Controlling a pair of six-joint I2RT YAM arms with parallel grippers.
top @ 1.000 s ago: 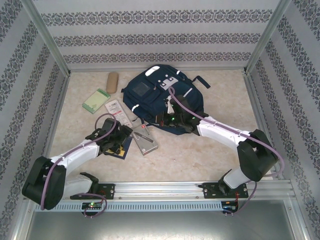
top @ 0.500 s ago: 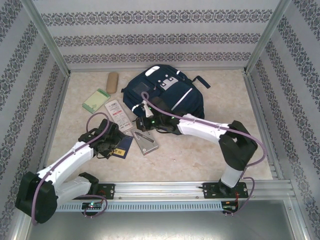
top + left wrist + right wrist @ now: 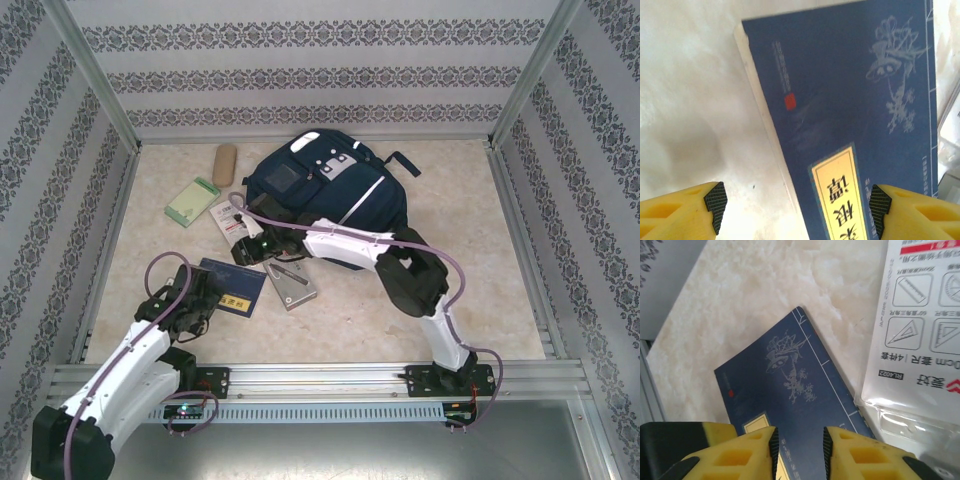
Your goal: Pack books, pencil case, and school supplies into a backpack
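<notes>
We see a big navy blue cloth backpack (image 3: 330,190) with a white stripe. It lies flat at the back of the pale, stone-look table (image 3: 420,300). The other things lie in front of it, toward the left.

A thin navy blue book with a yellow label (image 3: 232,286) lies flat on the table near the left arm. The left gripper (image 3: 198,297) hangs just over the book's left edge. In the left wrist view its 2 yellow fingers (image 3: 690,212) stand wide apart. 1 is over the bare table and 1 is over the book (image 3: 850,115). They hold nothing.

The right arm reaches across to the left. The right gripper (image 3: 250,246) is over the near end of a white plastic packet with red print (image 3: 230,218). In the right wrist view its 2 yellow fingers (image 3: 745,452) are a little apart, with nothing between them. The book (image 3: 790,385) is below them and the packet (image 3: 920,325) is just beside it.

A flat grey thing (image 3: 291,285), maybe another book, lies just right of the navy book. A pale green pad (image 3: 192,201) and a tan pencil case (image 3: 224,163) lie farther back on the left.
</notes>
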